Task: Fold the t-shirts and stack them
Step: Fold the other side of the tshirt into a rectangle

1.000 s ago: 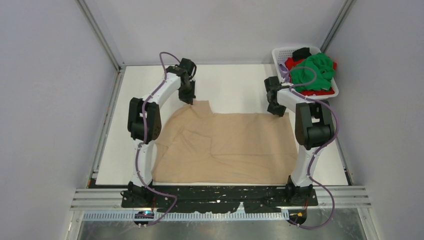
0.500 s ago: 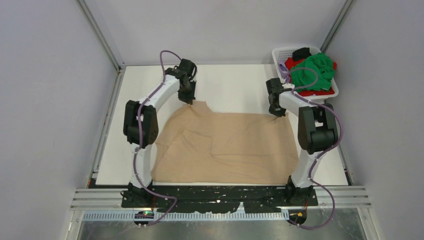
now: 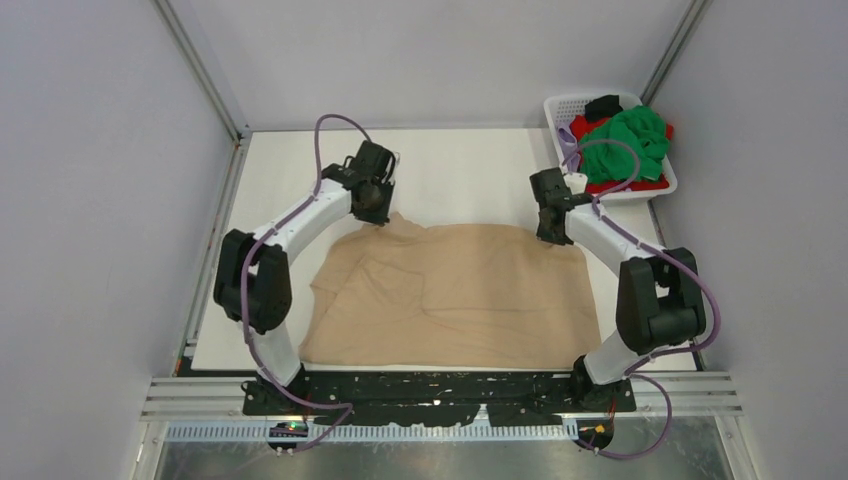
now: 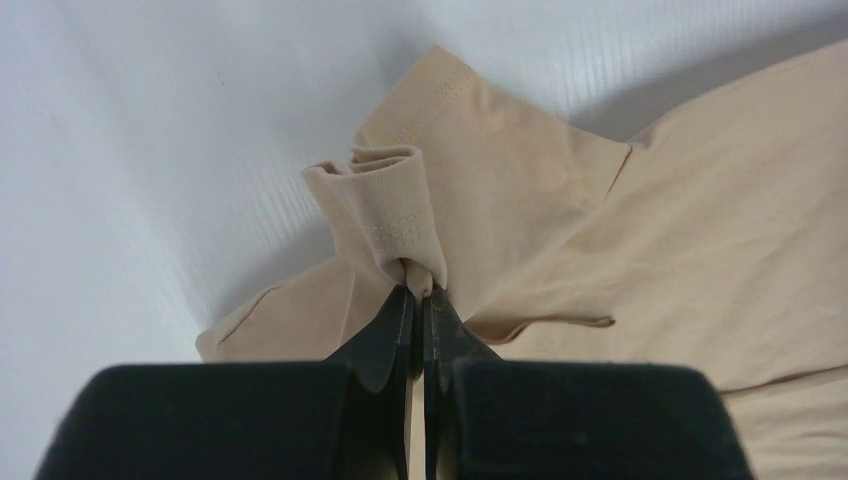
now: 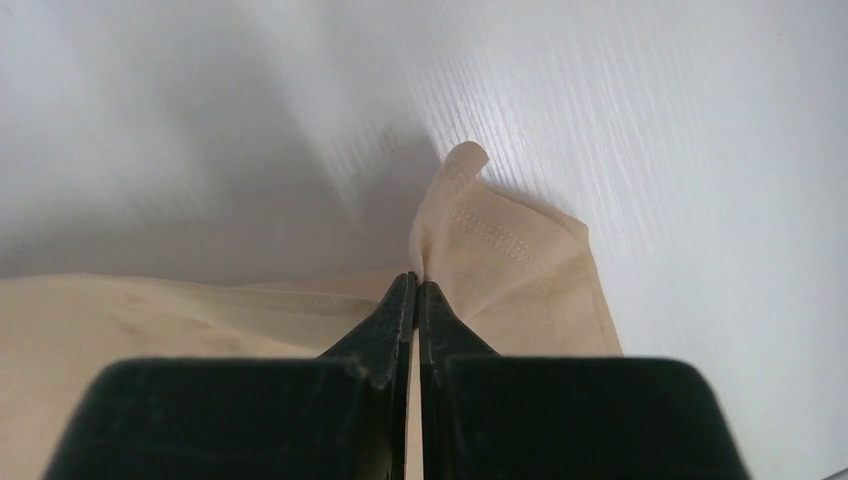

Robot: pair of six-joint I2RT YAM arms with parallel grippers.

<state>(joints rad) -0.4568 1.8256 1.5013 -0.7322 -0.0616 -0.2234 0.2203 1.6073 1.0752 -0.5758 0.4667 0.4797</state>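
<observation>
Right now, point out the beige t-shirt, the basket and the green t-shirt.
beige t-shirt (image 3: 480, 290): top external view, flat middle.
basket (image 3: 560, 108): top external view, far left mesh wall.
green t-shirt (image 3: 630, 140): top external view, bunched middle.

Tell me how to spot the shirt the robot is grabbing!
Look at the white table between the two arms. Spread across its middle is a big beige shirt, pinched at its far corners by the left gripper and right gripper. The other shirts are bright-coloured and bunched in the basket at the far right.
</observation>
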